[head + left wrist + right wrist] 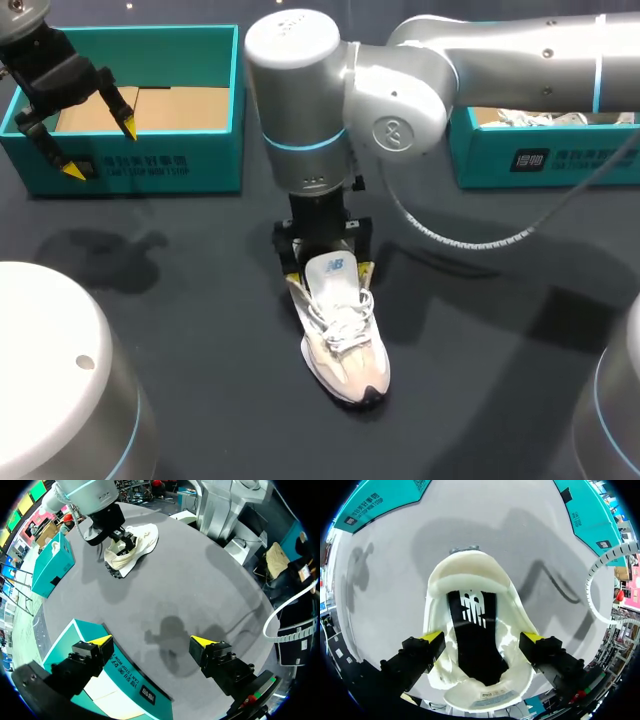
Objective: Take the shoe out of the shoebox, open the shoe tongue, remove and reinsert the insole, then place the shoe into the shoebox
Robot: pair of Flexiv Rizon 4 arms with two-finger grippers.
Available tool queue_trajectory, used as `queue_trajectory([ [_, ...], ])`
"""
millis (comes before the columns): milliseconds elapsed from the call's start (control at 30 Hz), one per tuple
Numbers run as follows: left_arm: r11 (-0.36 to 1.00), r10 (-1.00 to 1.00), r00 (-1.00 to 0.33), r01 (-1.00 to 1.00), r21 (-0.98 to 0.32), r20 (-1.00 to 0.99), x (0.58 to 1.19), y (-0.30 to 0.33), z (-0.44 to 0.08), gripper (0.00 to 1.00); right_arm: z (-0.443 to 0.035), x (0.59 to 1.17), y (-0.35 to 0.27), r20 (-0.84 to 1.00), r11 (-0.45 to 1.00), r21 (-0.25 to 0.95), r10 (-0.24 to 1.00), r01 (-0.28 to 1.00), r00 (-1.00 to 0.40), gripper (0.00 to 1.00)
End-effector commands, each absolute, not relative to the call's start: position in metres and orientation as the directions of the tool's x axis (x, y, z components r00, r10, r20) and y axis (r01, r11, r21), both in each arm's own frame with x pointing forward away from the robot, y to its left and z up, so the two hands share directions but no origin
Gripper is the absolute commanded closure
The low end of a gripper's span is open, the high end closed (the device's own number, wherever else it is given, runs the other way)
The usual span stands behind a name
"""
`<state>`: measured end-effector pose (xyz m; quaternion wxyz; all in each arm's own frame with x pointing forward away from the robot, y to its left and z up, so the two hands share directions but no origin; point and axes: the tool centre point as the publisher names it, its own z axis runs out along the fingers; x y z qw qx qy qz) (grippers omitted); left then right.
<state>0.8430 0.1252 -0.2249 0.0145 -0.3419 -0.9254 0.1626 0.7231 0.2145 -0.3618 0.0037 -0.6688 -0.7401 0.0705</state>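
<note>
Left shoebox (pixel 215 150): teal, at the table's (pixel 180 330) far left corner, lid off; its inside shows a brown cardboard floor.

Right shoebox (pixel 560 160): a second teal box at the far right edge, partly hidden by the right arm; a white bundle (pixel 530 118) lies in it (too hidden to name).

Left gripper (pixel 100 146): hangs over the left shoebox's front left corner, fingers spread wide with nothing between them. In the left wrist view one yellow tip is over the box wall and the other over bare table.

Sneaker (pixel 348 345): stands upright on its sole at the table's middle, outside both boxes, heel toward the far edge, toe toward the near edge.

Right gripper (pixel 329 274): comes straight down over the sneaker's opening, one finger on each side of the collar. Both yellow tips look pressed to the outer walls, so it clamps the sneaker from two sides.

Insole (pixel 475 640): black with a white logo, lying flat inside the sneaker, directly between the two fingers.

Tongue (pixel 487 697): pulled forward toward the toe, its inner label facing the right wrist camera.

Look: cream and white upper with a darker toe edge; white laces (pixel 340 325) loose across the middle.
</note>
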Motion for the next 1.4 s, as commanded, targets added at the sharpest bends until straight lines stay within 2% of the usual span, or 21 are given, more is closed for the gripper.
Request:
queue_trajectory([
  [33,0.714,0.638,-0.766,0.628,-0.309,-0.082,0.843,0.126,-0.224,0.0,-0.362,0.717,0.221,-0.106,0.094,-0.09,0.989,0.992,-0.103,0.0],
  [167,0.714,0.638,-0.766,0.628,-0.309,-0.082,0.843,0.126,-0.224,0.0,-0.362,0.715,0.221,-0.119,0.081,-0.062,0.989,0.995,-0.088,0.0],
  [433,0.714,0.638,-0.766,0.628,-0.309,-0.082,0.843,0.126,-0.224,0.0,-0.364,0.72,0.219,-0.16,-0.032,0.02,0.986,0.999,0.035,0.0],
  [933,0.714,0.638,-0.766,0.628,-0.309,-0.082,0.843,0.126,-0.224,0.0,-0.339,0.732,0.224,-0.196,-0.039,0.131,0.979,0.991,0.064,0.0],
  [1233,0.714,0.638,-0.766,0.628,-0.309,-0.082,0.843,0.126,-0.224,0.0,-0.328,0.744,0.22,-0.189,0.006,0.164,0.982,0.986,0.026,0.0],
  [1400,0.714,0.638,-0.766,0.628,-0.309,-0.082,0.843,0.126,-0.224,0.0,-0.321,0.748,0.214,-0.149,0.081,0.101,0.987,0.992,-0.065,0.0],
])
